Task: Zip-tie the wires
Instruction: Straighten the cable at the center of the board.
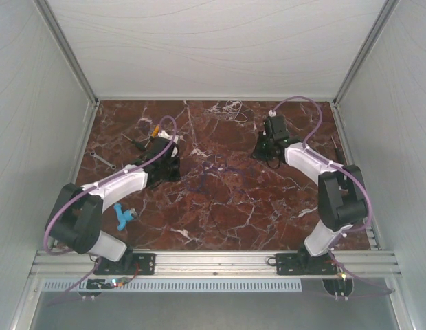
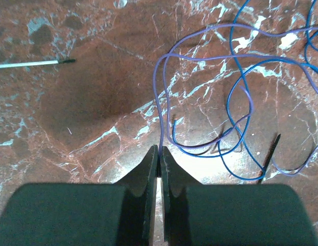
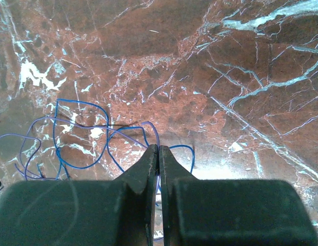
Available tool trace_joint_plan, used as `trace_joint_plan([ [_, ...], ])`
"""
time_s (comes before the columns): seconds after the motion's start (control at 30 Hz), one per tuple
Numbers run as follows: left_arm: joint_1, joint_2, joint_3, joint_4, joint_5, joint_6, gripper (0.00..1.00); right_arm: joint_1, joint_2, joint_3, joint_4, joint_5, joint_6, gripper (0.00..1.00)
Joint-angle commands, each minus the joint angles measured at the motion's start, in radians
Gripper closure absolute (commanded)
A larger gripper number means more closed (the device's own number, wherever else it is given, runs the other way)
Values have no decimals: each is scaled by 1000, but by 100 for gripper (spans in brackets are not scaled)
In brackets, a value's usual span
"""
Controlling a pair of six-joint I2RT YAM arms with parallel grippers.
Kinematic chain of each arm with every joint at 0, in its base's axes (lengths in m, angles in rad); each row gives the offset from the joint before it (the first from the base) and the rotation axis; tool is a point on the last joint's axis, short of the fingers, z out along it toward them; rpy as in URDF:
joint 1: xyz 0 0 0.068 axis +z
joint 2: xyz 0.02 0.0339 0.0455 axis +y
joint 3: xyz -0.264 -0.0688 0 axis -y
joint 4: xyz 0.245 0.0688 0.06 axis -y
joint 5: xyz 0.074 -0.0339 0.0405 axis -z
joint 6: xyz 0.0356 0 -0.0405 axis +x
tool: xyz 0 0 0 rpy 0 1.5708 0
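Thin blue and purple wires (image 2: 236,118) lie in loose loops on the marble table (image 1: 220,213) between the arms; they show faintly in the top view (image 1: 211,180). My left gripper (image 2: 160,151) is shut on a purple strand that runs up from its tips. My right gripper (image 3: 158,149) is shut on a strand at the edge of the same loops (image 3: 77,133). In the top view the left gripper (image 1: 173,155) and the right gripper (image 1: 263,148) face each other across the wires. A thin black strip (image 2: 271,154), perhaps the zip tie, lies among the loops.
A small whitish curled bundle (image 1: 233,108) lies at the back edge. An orange-handled screwdriver (image 1: 156,130) and dark tools lie behind the left gripper. A small wrench (image 1: 102,160) and a blue object (image 1: 124,215) lie at the left. A white stick with a black tip (image 2: 33,63) lies near.
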Motion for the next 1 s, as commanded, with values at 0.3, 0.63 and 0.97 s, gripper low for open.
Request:
trace_joint_plan([
  [0.3,-40,34,-32,45,10,-45,100,10,73,35,5,81,-23,100],
  [0.63,-60,44,-43,32,9,-55,100,10,80,37,5,95,-31,93],
  [0.97,-77,22,-41,-5,6,-61,86,9,45,25,-7,118,-35,86],
])
